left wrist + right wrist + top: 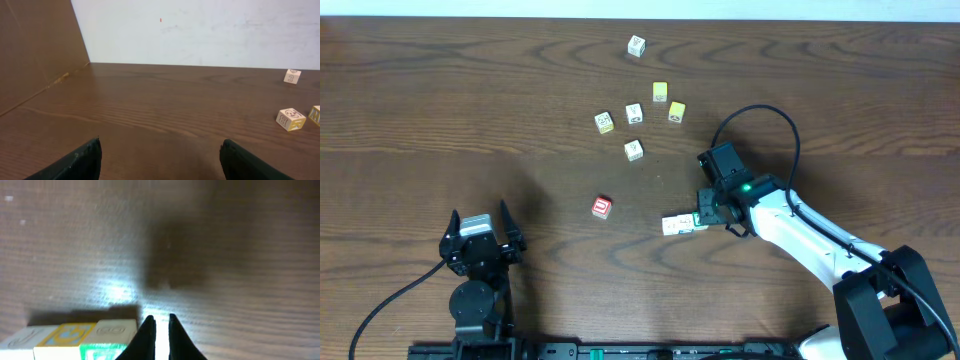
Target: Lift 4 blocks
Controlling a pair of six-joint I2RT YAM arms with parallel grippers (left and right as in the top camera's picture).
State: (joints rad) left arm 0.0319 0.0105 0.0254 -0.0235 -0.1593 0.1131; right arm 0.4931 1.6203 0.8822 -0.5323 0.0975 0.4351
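1. Noting right gripper (pixel 160 317) nearly clenched, empty, just beside the blocks (pixel 116 327) by the tabletop's (pixel 440 120) near edge.
2. I should move away and leave them in place.
3. Left gripper (pixel 160 145) hangs released.

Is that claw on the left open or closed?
Open: the left gripper shows its fingers far apart, nothing between them.

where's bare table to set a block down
Widest bare patch: the left half of the table, left of the red block and ahead of the left gripper. Also the far right corner beyond the cable. Crowded: the cube cluster at top centre and by the right gripper.
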